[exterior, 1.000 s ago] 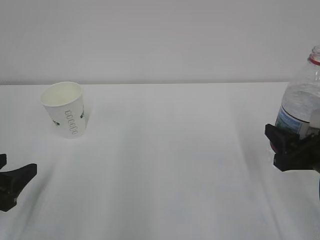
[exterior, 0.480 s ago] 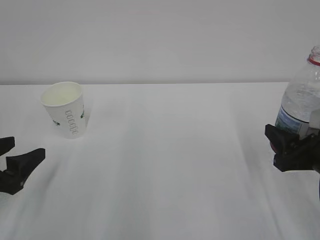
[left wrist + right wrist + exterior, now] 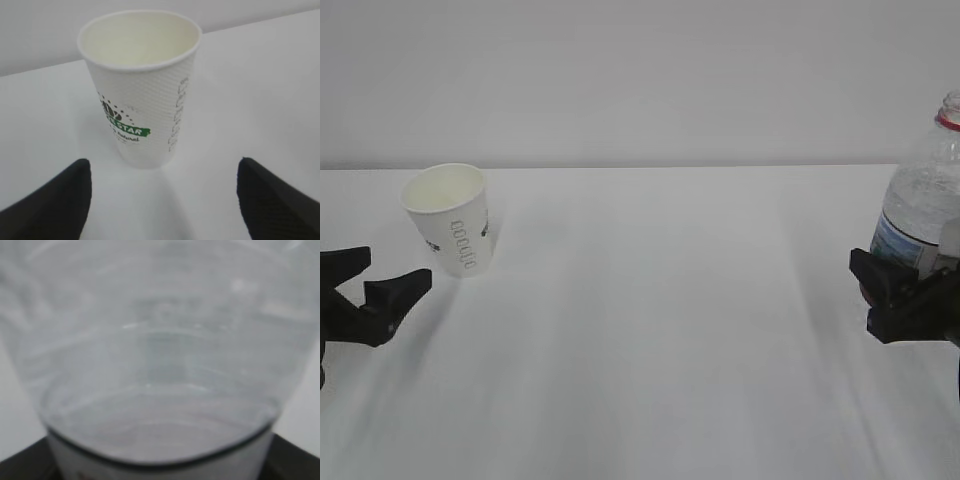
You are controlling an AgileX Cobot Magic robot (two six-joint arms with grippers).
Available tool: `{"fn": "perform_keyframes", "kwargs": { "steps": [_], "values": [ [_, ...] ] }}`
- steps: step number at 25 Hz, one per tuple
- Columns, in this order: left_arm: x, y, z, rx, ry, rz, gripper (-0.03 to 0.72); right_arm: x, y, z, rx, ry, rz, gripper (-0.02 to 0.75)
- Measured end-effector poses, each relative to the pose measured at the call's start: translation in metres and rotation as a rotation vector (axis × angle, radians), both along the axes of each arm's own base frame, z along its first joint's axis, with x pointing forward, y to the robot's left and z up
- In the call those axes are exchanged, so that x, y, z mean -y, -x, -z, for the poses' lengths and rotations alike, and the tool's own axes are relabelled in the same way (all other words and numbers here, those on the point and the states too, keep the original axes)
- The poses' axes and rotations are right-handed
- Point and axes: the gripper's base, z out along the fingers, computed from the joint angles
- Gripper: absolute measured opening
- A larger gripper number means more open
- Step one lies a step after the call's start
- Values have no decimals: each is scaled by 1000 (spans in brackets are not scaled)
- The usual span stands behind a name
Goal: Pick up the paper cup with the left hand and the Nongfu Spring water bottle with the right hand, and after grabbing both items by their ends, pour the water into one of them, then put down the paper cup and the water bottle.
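1. Exterior view. The left claw has moved in from the lower left edge over the last second and now sits low over the worktop, just short of the paper cup. Its jaws stand wide and empty, wider than a moment ago. The cup is upright on the left of the worktop and has not shifted. The water bottle stands upright at the far right edge, capless, red ring at the neck. The right claw is closed around its lower part and has not moved. My reading: the bottle grasp is done and the cup grasp is the step in hand.

2. Left wrist view. The cup is centred ahead between the two dark fingertips, which stand well apart on either side, not touching it. It looks empty inside. There is bare worktop on both flanks, so a straight advance looks clear. A thin paper wall would likely dent under a hard squeeze.

3. Right wrist view. The bottle fills the frame, with clear water inside; the claw's dark edges show at the bottom corners, hard against it.

4. Room. The middle of the worktop is open for bringing the two together. The bottle sits close to the right frame edge; the back edge of the worktop lies behind the cup.
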Motion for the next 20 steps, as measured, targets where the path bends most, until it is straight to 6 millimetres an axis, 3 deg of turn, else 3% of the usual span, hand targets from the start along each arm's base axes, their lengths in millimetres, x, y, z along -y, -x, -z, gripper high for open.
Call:
{"fn": "perform_keyframes", "kwargs": {
  "steps": [15,20],
  "values": [
    [0,-47,23,-1,26,3,691,0,0,0,0,-1,0,482],
    [2,-63,20,44,24,23,691,0,0,0,0,-1,0,482]
  ]
}}
